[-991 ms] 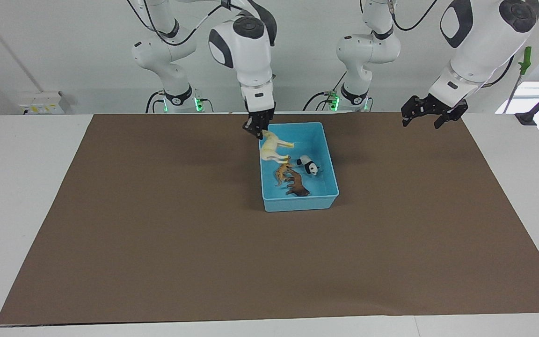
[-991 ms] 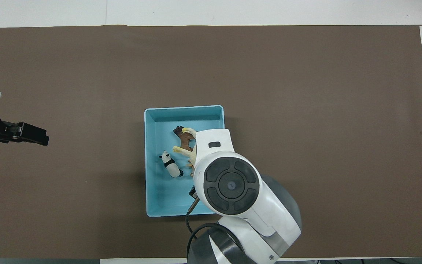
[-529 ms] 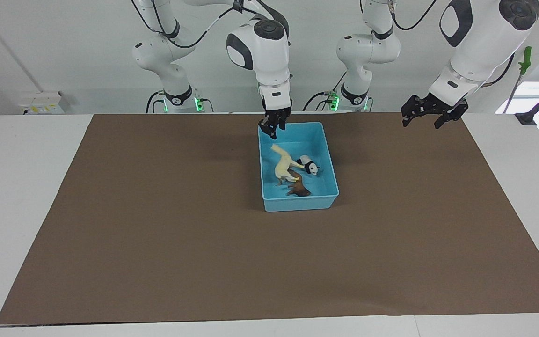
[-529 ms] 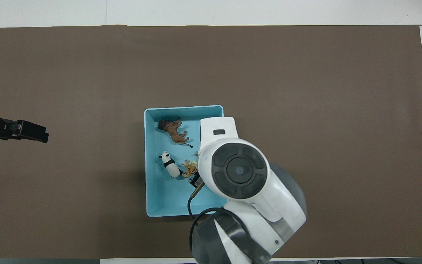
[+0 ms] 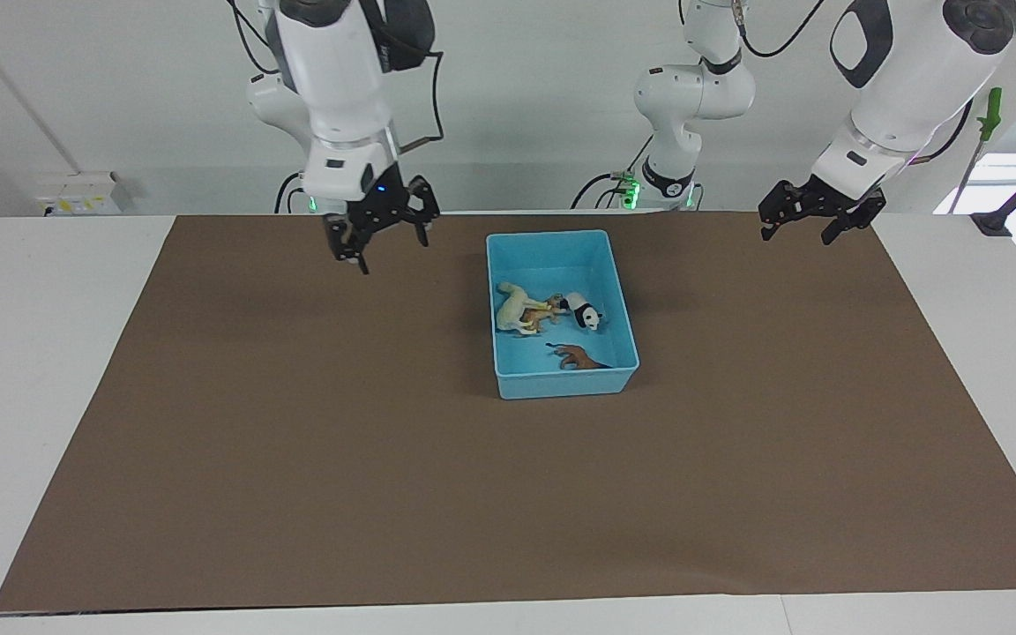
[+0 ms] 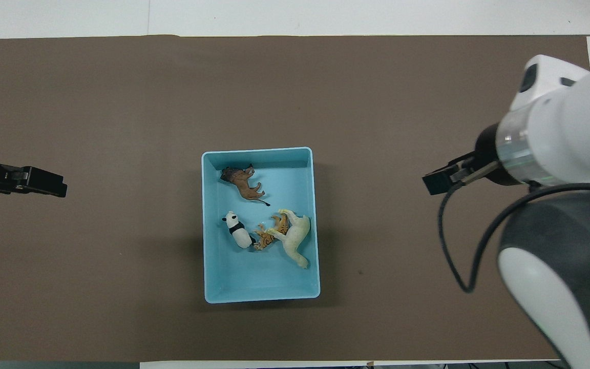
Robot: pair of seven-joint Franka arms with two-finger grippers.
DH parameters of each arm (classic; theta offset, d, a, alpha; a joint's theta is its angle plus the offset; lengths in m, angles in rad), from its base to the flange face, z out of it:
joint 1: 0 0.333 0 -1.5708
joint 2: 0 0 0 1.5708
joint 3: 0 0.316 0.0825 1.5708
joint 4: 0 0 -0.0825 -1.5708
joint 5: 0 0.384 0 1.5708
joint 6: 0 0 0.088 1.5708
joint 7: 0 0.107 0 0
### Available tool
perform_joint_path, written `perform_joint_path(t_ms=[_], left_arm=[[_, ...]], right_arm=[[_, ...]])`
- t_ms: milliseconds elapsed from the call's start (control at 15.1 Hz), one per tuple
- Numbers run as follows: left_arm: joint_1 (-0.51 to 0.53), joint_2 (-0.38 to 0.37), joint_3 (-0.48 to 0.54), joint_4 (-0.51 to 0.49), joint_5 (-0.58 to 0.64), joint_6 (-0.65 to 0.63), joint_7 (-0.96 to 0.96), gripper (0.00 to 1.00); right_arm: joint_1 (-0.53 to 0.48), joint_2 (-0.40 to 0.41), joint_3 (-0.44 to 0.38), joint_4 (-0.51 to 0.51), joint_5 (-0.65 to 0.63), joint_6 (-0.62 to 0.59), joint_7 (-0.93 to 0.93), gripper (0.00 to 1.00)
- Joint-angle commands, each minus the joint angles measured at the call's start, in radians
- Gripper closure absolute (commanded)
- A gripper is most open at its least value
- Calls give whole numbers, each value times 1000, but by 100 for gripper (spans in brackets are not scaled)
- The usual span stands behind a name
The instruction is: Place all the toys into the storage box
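Right pincer (image 5: 382,236) withdrawn (horse (image 5: 512,308) boxed).

Place: a robotics lab, set up as a test bench.
Arms: two white Franka arms on fixed bases with green status lights, exposed black cables looping along them.
Table (image 5: 49,370): plain white, covered by a large brown mat (image 5: 314,459) as a work area.
Walls: bare and white, with a socket box (image 5: 76,194) at the table's edge.
Props: small plastic animal figurines in a light-blue tray (image 5: 561,381), staged rather than lived-in.
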Motion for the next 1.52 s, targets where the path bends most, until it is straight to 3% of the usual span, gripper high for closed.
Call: perform_joint_path(t_ms=[0,132,463,727,1454], left_arm=[[-5,-24,7,-32,-1,34,1,0],[-5,-24,7,-32,-1,35,4,0],[-3,-24,7,-32,-1,37,6,0],[-2,-24,9,-32,1,40,4,0],[-2,-24,9,-34,1,43,4,0]], right_arm=[[-129,12,14,76,13,-119,20,0],[-202,12,14,93,1,-130,11,0],[-276,2,12,44,-50,-107,0,0],[-270,-32,17,-57,-50,-42,7,0],[-290,-20,14,-42,-50,-52,-3,0]])
